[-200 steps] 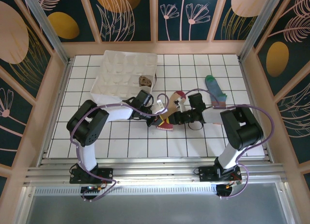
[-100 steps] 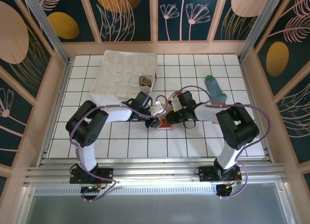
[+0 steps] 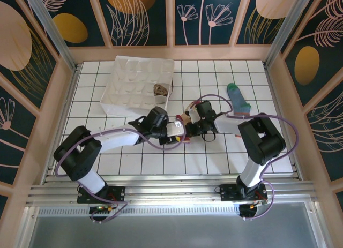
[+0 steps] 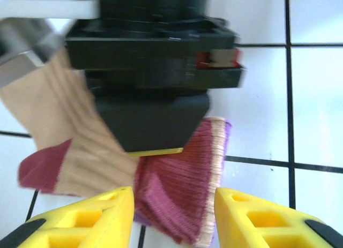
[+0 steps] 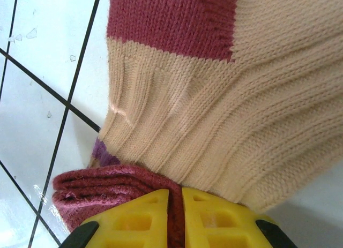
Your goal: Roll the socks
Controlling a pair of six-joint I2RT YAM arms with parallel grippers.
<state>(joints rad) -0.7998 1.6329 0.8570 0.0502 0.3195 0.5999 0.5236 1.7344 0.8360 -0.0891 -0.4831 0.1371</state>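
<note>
Beige sock (image 4: 80, 146): mid-table, cuff end partly rolled.
Right gripper (image 5: 175, 197): clamped on folded cuff edge.
Left gripper (image 4: 174, 197): fingers apart, straddling cuff, no grip.
Risk: single pinch holds roll; springy ribbed knit may unroll or slip free if right gripper shifts.

The beige sock (image 5: 257, 98) is matt ribbed knit; the table tiles (image 5: 53, 34) glossy.

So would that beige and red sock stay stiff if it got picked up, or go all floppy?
Probably floppy: the sock is soft ribbed knit, creased and folded over where the right hand pinches it. It looks thin, so it's likely light. The fuzzy knit probably won't slip out easily.
</note>
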